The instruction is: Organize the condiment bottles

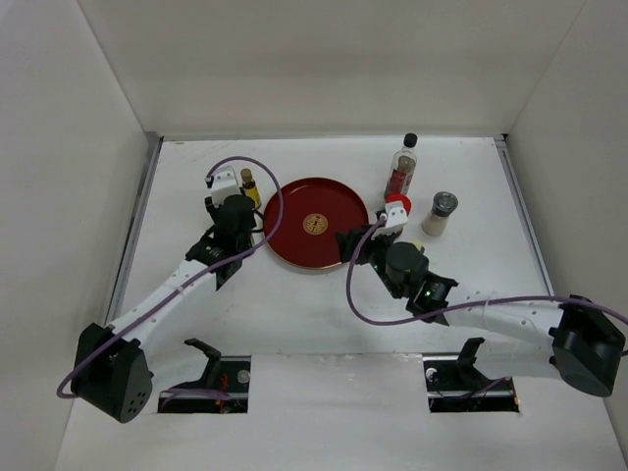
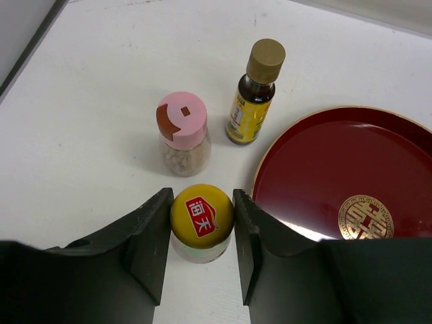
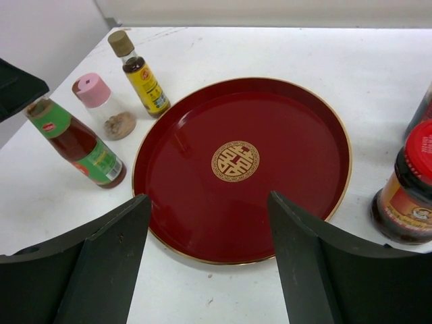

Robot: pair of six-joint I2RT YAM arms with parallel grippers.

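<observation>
progress, as judged: early. no bottle sits on the red tray (image 3: pixel 283 121); those in view stand on the table (image 1: pixel 294 314) to its left and right. left gripper (image 2: pixel 201 194) jaws are closed on the red sauce bottle (image 2: pixel 201 217) cap, beside the pink-capped shaker (image 2: pixel 182 125). right gripper (image 3: pixel 208 198) jaws are wide and empty at the tray's near rim. the cap badge reads "海天"; other labels are illegible.

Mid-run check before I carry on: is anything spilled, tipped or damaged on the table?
Nothing stands out. No spill shows, and the tray is clean. The red sauce bottle in the left gripper leans in the right wrist view, possibly just camera angle.
</observation>
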